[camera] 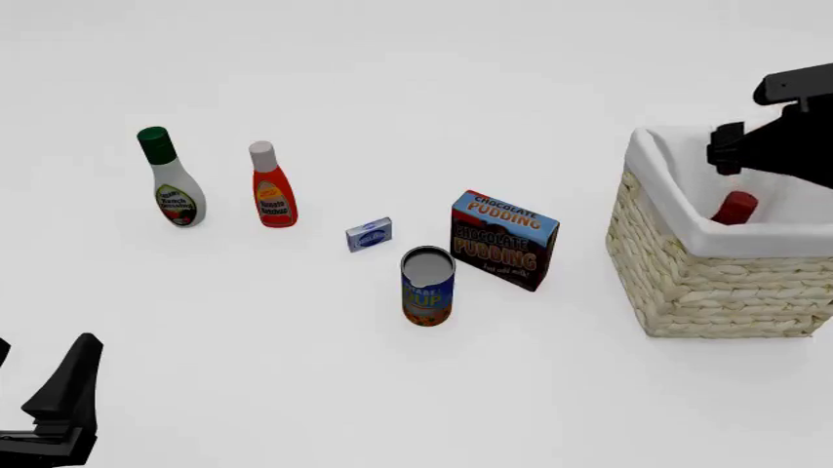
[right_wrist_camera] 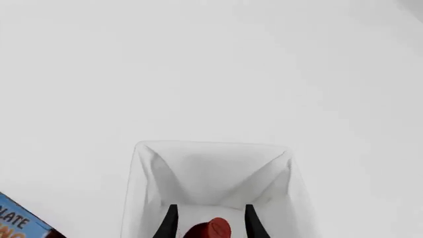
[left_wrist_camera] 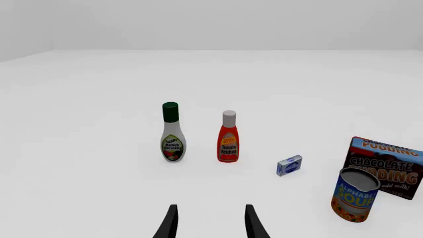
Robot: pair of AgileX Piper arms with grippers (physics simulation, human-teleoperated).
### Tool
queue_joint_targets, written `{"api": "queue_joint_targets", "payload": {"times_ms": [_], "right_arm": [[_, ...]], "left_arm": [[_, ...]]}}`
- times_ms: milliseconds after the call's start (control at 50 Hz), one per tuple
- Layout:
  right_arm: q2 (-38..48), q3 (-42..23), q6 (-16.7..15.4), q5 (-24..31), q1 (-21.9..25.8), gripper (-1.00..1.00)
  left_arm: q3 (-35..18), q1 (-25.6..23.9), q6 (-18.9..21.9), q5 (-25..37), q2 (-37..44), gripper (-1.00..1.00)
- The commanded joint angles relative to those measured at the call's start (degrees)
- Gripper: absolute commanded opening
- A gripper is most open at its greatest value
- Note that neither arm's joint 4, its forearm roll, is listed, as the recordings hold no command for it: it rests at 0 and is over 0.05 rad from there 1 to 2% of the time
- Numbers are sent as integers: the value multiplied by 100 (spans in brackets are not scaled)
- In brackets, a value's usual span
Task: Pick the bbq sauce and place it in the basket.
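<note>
Down at the near left corner of the front view sits your left gripper (camera: 53, 409), well back from everything; its wrist view shows the fingers spread with nothing between them.

Moving rightward across the table (camera: 390, 390), you pass the ranch dressing bottle (camera: 171, 178) and the ketchup bottle (camera: 271, 185) standing side by side. Next come the small blue box (camera: 369, 235), the soup can (camera: 427, 286) and the chocolate pudding box (camera: 502, 240). None of these matter to the task.

At the far right is the basket (camera: 677, 283), and your right gripper (right_wrist_camera: 210, 220) hangs directly over its white lining. The bbq sauce (camera: 735, 207) is already inside the basket's walls; only its red cap shows, so the bottle seems to stand upright, long axis vertical. In the right wrist view that cap lies between the two fingers, which stand a little wider than it. You cannot tell from these pictures whether the pads touch the bottle or have let go.

The relation to mind: the bottle lies straight below the right hand, along the line of its fingers. Judging by that, any withdrawal should go straight up, clear of the cap and rim.
</note>
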Motion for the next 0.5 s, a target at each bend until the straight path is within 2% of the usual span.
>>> {"api": "queue_joint_targets", "payload": {"times_ms": [20,500], "right_arm": [[-406,-281,-30,369,93,100],[-1173,-665,-102,926,319,100]], "left_arm": [[0,0,0,0,0,100],[0,0,0,0,0,100]]}}
